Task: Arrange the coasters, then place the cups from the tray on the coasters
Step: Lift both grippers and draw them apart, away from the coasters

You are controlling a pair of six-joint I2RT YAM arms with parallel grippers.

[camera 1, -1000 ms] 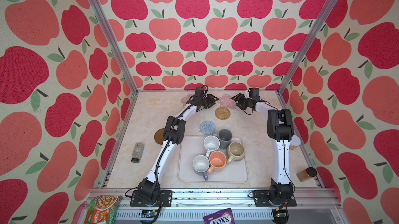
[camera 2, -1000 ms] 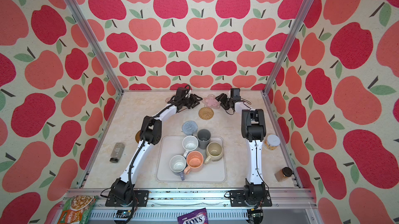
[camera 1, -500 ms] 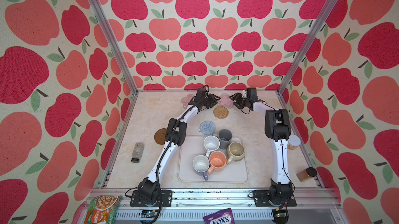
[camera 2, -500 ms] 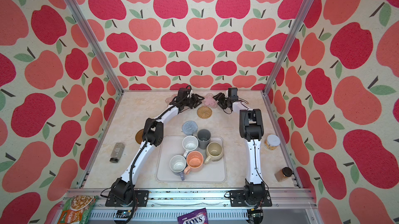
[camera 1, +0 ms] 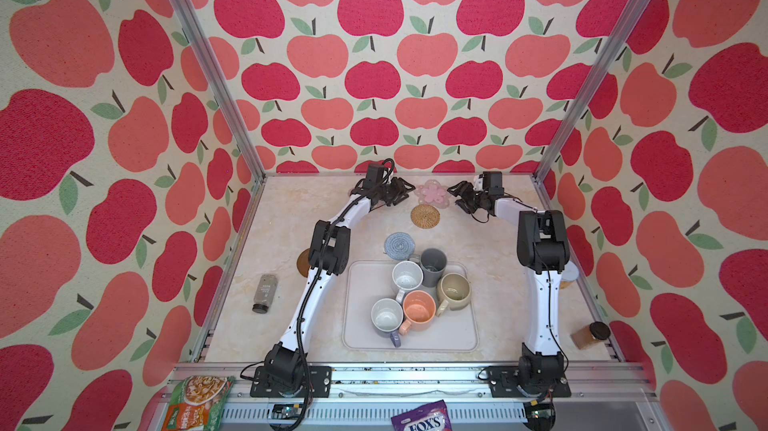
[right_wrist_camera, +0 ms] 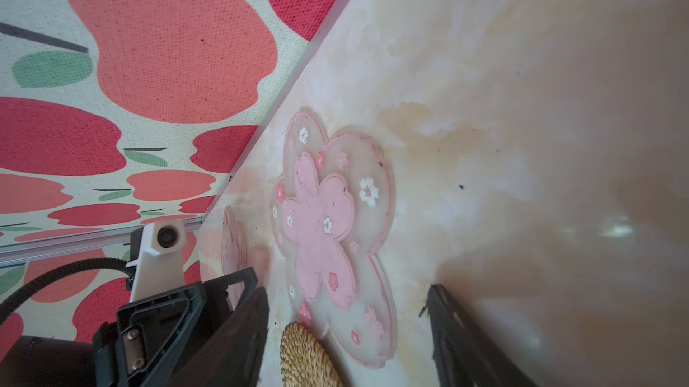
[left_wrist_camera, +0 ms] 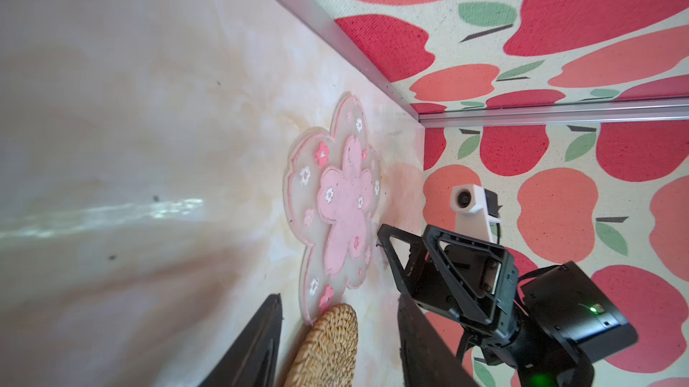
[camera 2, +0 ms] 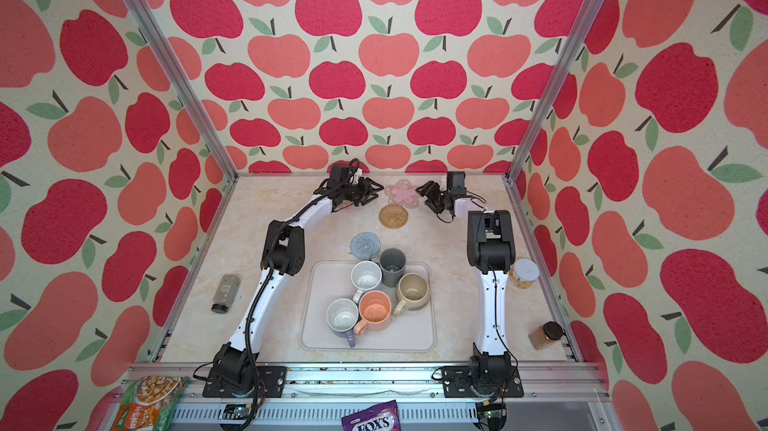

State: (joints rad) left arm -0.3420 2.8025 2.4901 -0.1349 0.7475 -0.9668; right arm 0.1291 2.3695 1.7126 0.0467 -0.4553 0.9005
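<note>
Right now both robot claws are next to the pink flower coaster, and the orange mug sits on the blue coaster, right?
No. In both top views the peach-orange mug stands on the tray, not on the blue-grey crocheted coaster. The left gripper and right gripper do flank the pink flower coaster.

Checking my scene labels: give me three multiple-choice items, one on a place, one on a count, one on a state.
1. Where is the rattan coaster? A against the left wall; B beside the pink flower coaster; C on the candy bag.
2. How many mugs stand on the tray? A three; B four; C five.
3. The right gripper is: A shut on a bottle; B open and empty; C shut on a coaster.
B: it lies by the flower's near edge. C: five crowd inside the rim. B: fingers spread, gripping nothing.
</note>
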